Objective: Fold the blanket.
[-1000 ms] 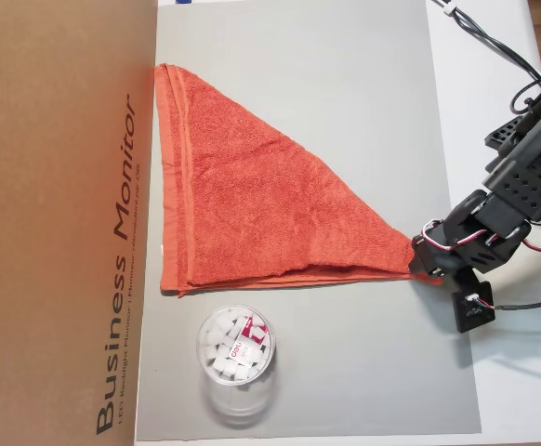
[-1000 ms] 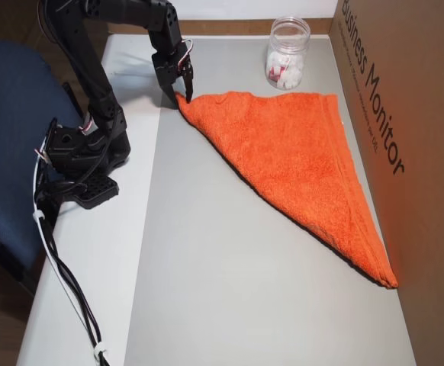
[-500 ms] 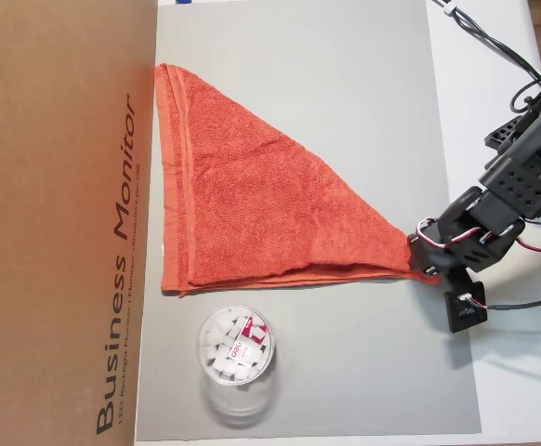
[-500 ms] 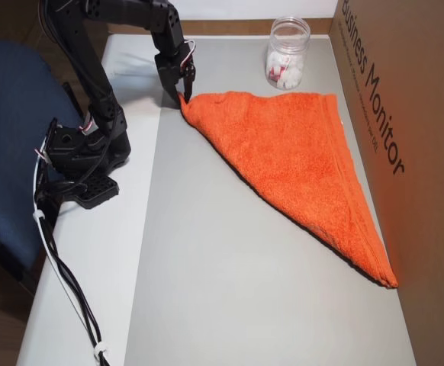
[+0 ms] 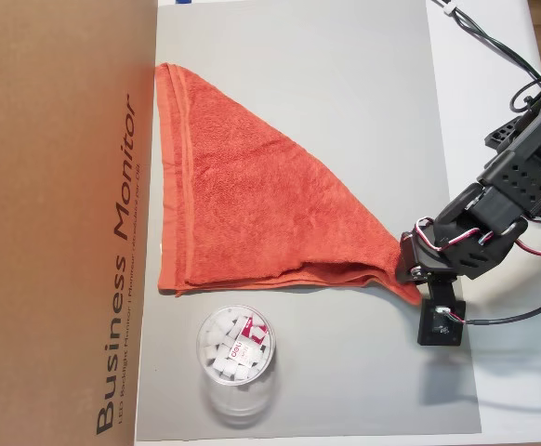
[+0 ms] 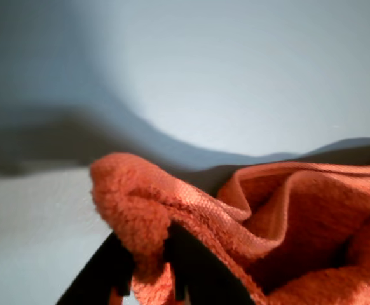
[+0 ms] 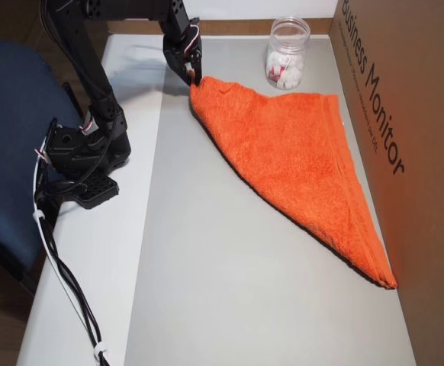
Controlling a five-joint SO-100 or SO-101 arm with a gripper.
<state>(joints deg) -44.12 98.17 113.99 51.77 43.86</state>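
The blanket is an orange-red terry towel folded into a triangle on the grey mat. Its long hemmed edge runs beside the cardboard box. My gripper is shut on the triangle's pointed corner at the mat's right side, and that corner is raised off the mat. Another overhead view has the gripper holding the same tip of the blanket near the mat's top left. In the wrist view, black fingers pinch a bunched fold of the blanket above the grey surface.
A clear plastic jar of white pieces stands on the mat just below the blanket's short edge; it is also near the box. A big cardboard box borders the mat. The arm base, cables and a blue chair lie beside it.
The gripper has lifted the blanket's pointed corner off the mat and carried it a little inward and toward the jar's side. The tip now curls up; the rest of the blanket stays flat.
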